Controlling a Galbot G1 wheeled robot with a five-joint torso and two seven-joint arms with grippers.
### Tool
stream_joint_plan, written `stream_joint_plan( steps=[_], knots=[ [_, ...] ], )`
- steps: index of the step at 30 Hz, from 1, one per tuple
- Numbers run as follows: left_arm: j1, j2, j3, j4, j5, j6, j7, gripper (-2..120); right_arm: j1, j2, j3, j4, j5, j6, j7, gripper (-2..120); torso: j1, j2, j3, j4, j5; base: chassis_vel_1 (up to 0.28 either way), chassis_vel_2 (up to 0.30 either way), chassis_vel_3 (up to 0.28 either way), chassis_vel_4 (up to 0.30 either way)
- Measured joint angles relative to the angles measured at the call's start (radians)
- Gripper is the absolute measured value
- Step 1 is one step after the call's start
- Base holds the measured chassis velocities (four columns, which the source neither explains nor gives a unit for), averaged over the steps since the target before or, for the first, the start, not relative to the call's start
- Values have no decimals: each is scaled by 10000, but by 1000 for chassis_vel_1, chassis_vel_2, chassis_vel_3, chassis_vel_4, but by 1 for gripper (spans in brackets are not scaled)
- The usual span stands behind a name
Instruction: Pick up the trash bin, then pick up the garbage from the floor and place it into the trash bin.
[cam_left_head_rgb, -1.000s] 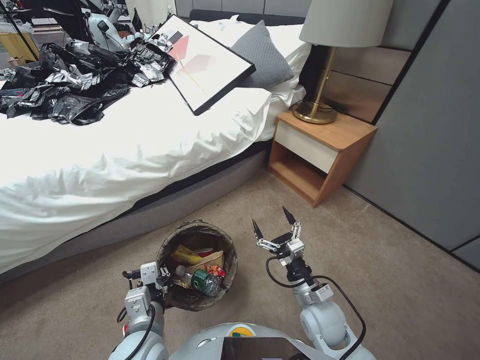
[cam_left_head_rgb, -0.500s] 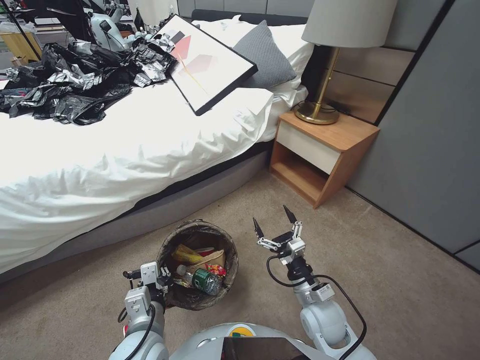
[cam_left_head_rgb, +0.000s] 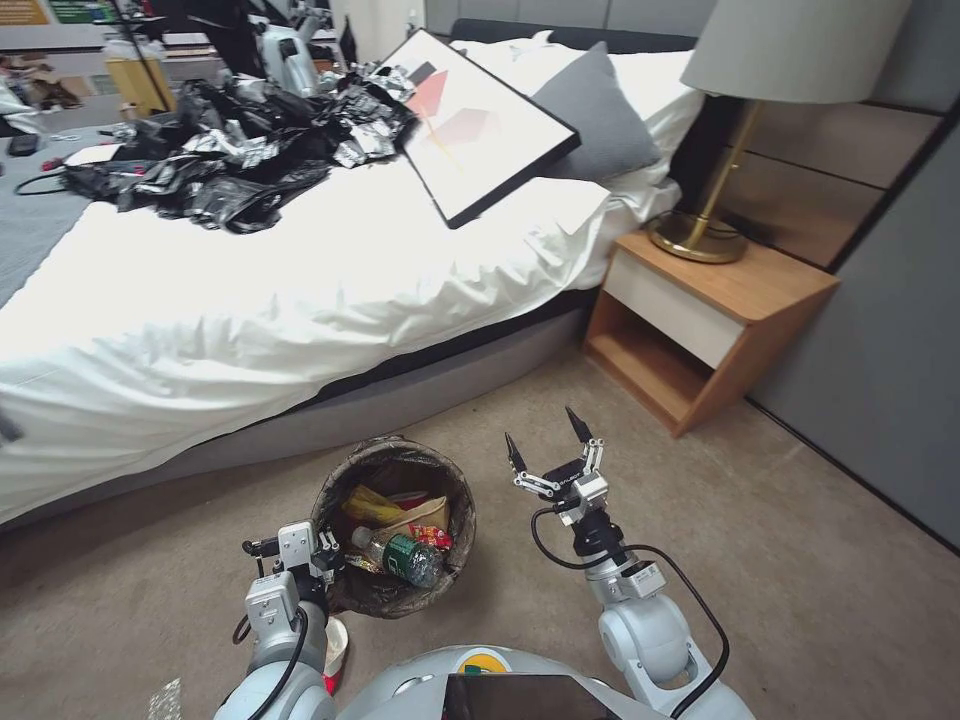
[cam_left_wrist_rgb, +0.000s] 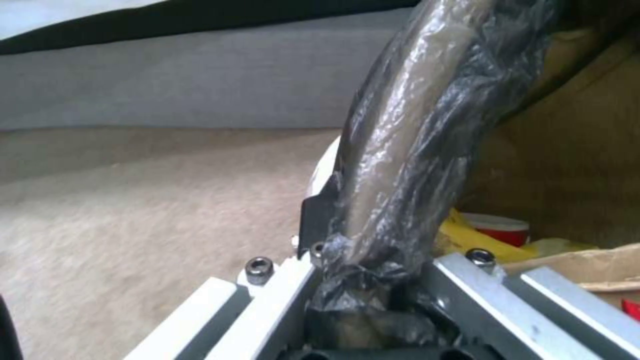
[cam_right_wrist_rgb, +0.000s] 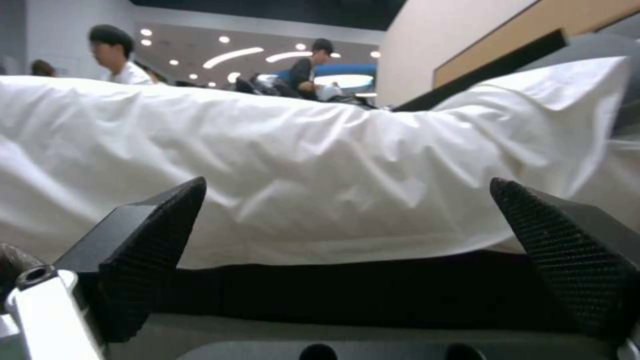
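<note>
Left gripper (cam_left_head_rgb: 325, 552) clamps the bag-lined rim of the trash bin (cam_left_head_rgb: 392, 480); right gripper (cam_left_head_rgb: 547, 448) points upward beside it, fingers spread, empty.

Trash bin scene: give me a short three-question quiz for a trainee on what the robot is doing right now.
1. True or false: the left gripper is shut on the rim of the small round bag-lined trash bin.
2. The right gripper is: A) holding a wrapper, B) open and empty, C) inside the bin.
3. Fill in: the clear green-labelled plastic bottle lies ____ the bin.

Key: 1 true; 2 B; 3 inside.
</note>
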Motion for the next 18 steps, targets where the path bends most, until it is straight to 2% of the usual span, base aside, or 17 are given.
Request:
stream_joint_plan(
  steps=[18],
  knots=[
    [38,5,-49,-109,7,5,-7,0,122,-20,-194,-111,-70,-111,57,100,0,0,0,0,-1,121,123,114,127]
  ],
)
